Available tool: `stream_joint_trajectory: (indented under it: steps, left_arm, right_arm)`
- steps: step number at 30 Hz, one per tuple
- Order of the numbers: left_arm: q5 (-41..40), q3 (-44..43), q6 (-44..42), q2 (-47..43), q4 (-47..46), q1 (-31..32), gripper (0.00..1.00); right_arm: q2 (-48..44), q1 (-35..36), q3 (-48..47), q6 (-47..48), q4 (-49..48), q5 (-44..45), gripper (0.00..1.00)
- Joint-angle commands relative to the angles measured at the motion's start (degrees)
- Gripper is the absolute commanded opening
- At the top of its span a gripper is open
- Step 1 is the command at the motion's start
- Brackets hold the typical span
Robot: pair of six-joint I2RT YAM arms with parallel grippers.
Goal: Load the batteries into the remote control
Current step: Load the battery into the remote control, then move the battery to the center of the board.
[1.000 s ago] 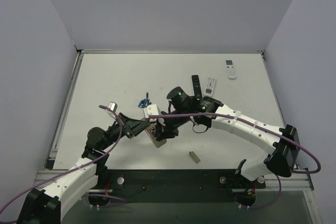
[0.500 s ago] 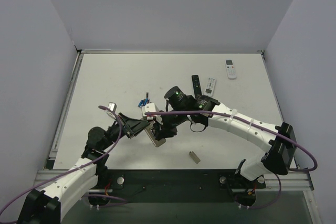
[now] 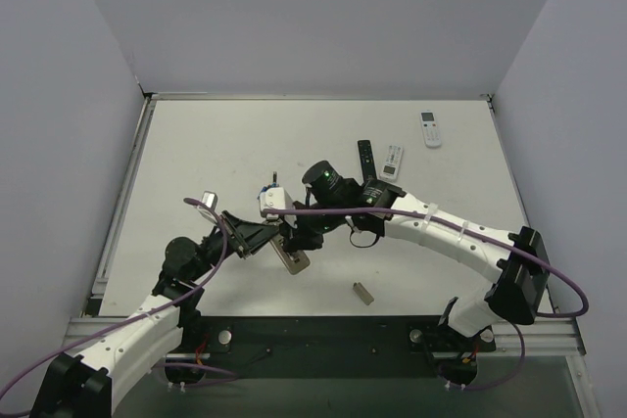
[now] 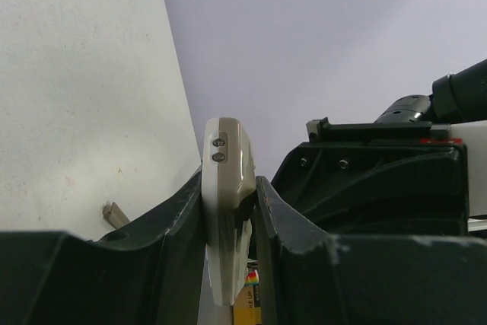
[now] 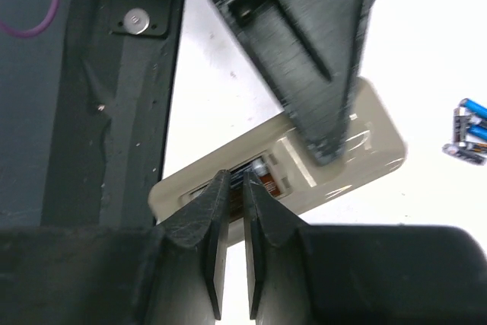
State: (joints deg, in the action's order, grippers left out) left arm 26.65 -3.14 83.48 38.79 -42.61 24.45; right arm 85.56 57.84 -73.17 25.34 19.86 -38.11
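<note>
Remote (image 3: 292, 259) is clamped edgewise in left gripper (image 4: 227, 215) and held over table (image 3: 196, 144) near its near edge, left of centre. Right gripper (image 5: 233, 184) fingers are set almost together at a battery (image 5: 268, 176) in the remote's back; whether it is pinched cannot be told. Loose batteries (image 5: 468, 131) are seen nearby.

The remote control (image 4: 227, 188) is clamped edge-on between the dark fingers (image 4: 183, 226) of the left gripper (image 4: 228, 215), with its rounded end, marked by two dark dots, turned upward. A black arm housing (image 4: 365, 188) is seen just beside it, and a small tan piece (image 4: 114, 215) on the white table (image 4: 76, 97).
</note>
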Motion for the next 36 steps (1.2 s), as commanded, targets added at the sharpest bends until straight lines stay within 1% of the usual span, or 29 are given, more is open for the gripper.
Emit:
stream_joint_trajectory:
  steps: [1,8,9,11,12,13,14,15,16,17,18,20,21,22,23,24,25,26,28,30,31,32,36]
  left_arm:
    - [2.00,-3.72,3.53,-1.78,-10.03,1.57,0.00]
    - [1.56,-3.63,2.04,-2.49,-9.77,1.57,0.00]
    - [1.56,-3.72,0.21,-2.49,-9.16,1.57,0.00]
    - [1.65,-3.98,-2.61,-2.49,-5.04,1.48,0.00]
    - [1.21,-4.16,-6.19,-2.40,-3.29,1.39,0.00]
    - [0.86,-4.33,-8.14,-2.49,1.17,1.39,0.00]
    - [0.25,-4.42,-9.99,-2.49,3.65,1.13,0.00]
    - [-0.54,-4.51,-13.49,-2.75,5.85,0.61,0.00]
    - [-2.20,-4.60,-15.09,-2.92,9.53,0.34,0.00]
    - [-3.18,-4.68,-16.50,-3.10,11.39,-0.18,0.00]
    - [-3.97,-5.03,-19.64,-3.62,13.24,-0.97,0.00]
    - [-6.52,-7.40,-23.52,-4.41,21.57,-1.77,0.00]
    - [-7.66,-8.72,-27.46,-5.29,24.91,-1.95,0.00]
    - [-8.98,-9.69,-29.32,-5.91,30.86,-1.95,0.00]
    - [-11.42,-11.35,-30.82,-6.61,33.53,-2.03,0.00]
    - [-13.02,-12.06,-33.36,-8.27,35.91,-1.95,0.00]
    - [-14.60,-12.50,-34.34,-9.16,40.72,-1.95,0.00]
    - [-17.92,-13.47,-35.13,-10.21,42.50,-2.03,0.00]
    - [-20.75,-14.26,-36.90,-13.20,49.52,-2.03,0.00]
    - [-24.35,-15.23,-37.69,-16.44,52.70,-1.95,0.00]
    - [-25.24,-15.49,-37.87,-17.50,55.24,-2.03,0.00]
    - [-25.94,-15.84,-38.13,-18.47,56.22,-2.03,0.00]
    - [-28.50,-18.57,-40.32,-22.69,60.71,-2.03,0.00]
  right_arm:
    - [3.12,1.04,1.01,-0.64,-5.71,4.71,0.07]
    - [3.21,1.75,0.92,-2.31,-5.88,5.41,0.06]
    - [2.95,1.92,0.83,-2.75,-5.97,5.41,0.04]
    - [1.81,1.92,0.39,-4.33,-6.06,5.68,0.05]
    - [1.28,1.92,0.13,-4.86,-6.15,5.85,0.07]
    - [0.15,1.83,-0.22,-5.47,-6.23,6.11,0.08]
    - [-0.56,1.83,-0.48,-6.87,-6.50,6.55,0.10]
    - [-1.26,1.83,-0.66,-7.23,-6.67,6.73,0.16]
    - [-2.66,1.57,-0.66,-7.93,-7.02,6.99,0.20]
    - [-3.37,0.79,-0.14,-9.51,-8.07,7.34,0.27]
    - [-3.82,0.17,0.13,-10.65,-8.69,7.78,0.31]
    - [-4.70,-2.19,1.09,-14.25,-10.44,9.10,0.42]
    - [-4.79,-3.17,1.36,-15.75,-10.97,11.19,0.44]
    - [-4.53,-4.05,1.53,-17.33,-11.68,12.69,0.45]
    - [-4.18,-4.84,1.45,-19.00,-12.03,13.66,0.46]
    - [-3.74,-6.93,1.36,-22.76,-12.21,15.68,0.47]
    - [-2.60,-7.83,1.19,-25.14,-12.56,16.65,0.47]
    - [-1.98,-8.88,1.01,-27.34,-13.08,17.36,0.47]
    - [0.82,-11.26,-0.22,-32.78,-13.53,19.37,0.47]
    - [3.46,-12.22,-1.62,-35.00,-13.00,20.96,0.47]
    - [6.17,-12.66,-3.02,-36.93,-12.74,22.19,0.47]
    - [7.85,-12.76,-3.82,-37.99,-12.22,25.24,0.47]
    - [16.20,-13.20,-9.26,-41.95,-10.02,29.31,0.47]
